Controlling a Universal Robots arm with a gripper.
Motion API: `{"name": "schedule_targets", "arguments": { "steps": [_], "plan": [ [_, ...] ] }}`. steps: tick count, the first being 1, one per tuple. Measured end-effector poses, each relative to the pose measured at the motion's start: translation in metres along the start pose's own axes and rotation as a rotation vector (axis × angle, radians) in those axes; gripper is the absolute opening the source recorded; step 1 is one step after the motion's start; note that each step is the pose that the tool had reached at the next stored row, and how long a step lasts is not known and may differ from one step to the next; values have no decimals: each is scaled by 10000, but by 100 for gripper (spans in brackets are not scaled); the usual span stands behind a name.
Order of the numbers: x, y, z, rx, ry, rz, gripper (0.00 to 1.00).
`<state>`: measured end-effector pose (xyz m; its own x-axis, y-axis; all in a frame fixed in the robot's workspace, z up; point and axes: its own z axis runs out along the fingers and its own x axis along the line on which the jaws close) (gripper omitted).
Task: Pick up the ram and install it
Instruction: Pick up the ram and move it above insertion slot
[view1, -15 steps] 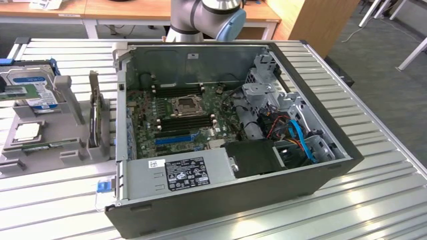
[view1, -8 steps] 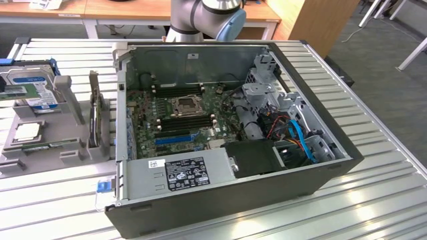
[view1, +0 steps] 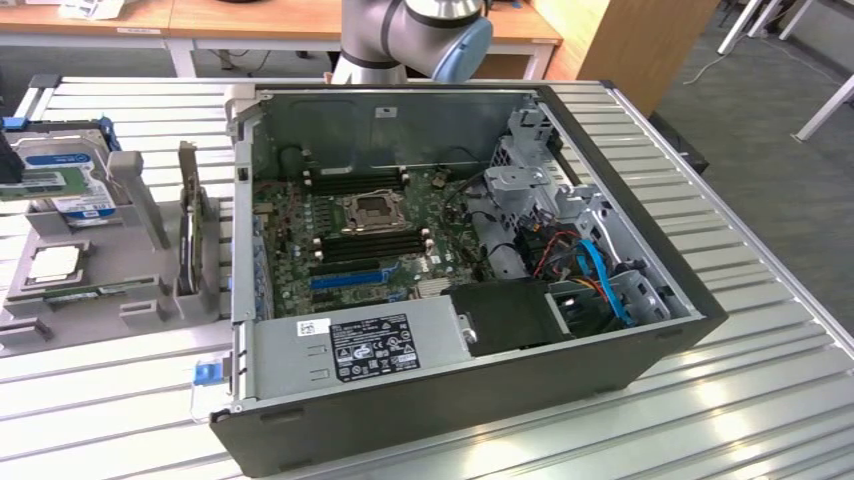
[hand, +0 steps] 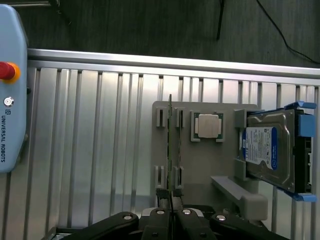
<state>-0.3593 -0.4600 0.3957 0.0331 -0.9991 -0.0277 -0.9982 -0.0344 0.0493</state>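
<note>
Claw (hand: 170, 202): clenched, its fingertips closed on a thin green ram stick; in the wrist view it lines up with one end of the ram.
Second ram: on edge in the slotted posts of the grey holder (hand: 200, 175), just beside the processor chip (hand: 208, 125). In the exterior view this second ram (view1: 96, 292) is a thin green strip in the holder, outside the computer case (view1: 641, 330).
Hard drive (hand: 267, 150): blue-labelled, on edge in the holder, beyond the chip from the ram.
Expansion card (view1: 187, 235): upright in the holder, on the side nearest the case.
Case: open on the ribbed metal tabletop (view1: 761, 400), motherboard (view1: 360, 225) exposed.
Arm (view1: 414, 30): behind the case.
Teach pendant (hand: 10, 100): well apart from the holder.
</note>
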Motion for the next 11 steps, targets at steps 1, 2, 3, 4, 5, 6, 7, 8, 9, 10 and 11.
{"name": "schedule_targets", "arguments": {
  "steps": [1, 2, 3, 4, 5, 6, 7, 8, 9, 10, 11],
  "plan": [
    [0, -17, -1, 0, 0, 0, 11],
    [1, -34, -2, 0, 0, 0, 11],
    [2, -52, -3, -1, 1, 0, 11],
    [2, -70, -4, -1, 0, 1, 11],
    [3, -88, -5, -1, 0, 1, 11],
    [3, -107, -6, -1, 1, 0, 11],
    [4, -127, -7, 0, 0, 0, 11],
    [5, -147, -8, 0, 0, 0, 11],
    [5, -167, -9, -1, 0, 0, 11],
    [6, -187, -10, -1, 1, 0, 11],
    [7, -209, -10, 0, 0, -1, 11]
  ]
}}
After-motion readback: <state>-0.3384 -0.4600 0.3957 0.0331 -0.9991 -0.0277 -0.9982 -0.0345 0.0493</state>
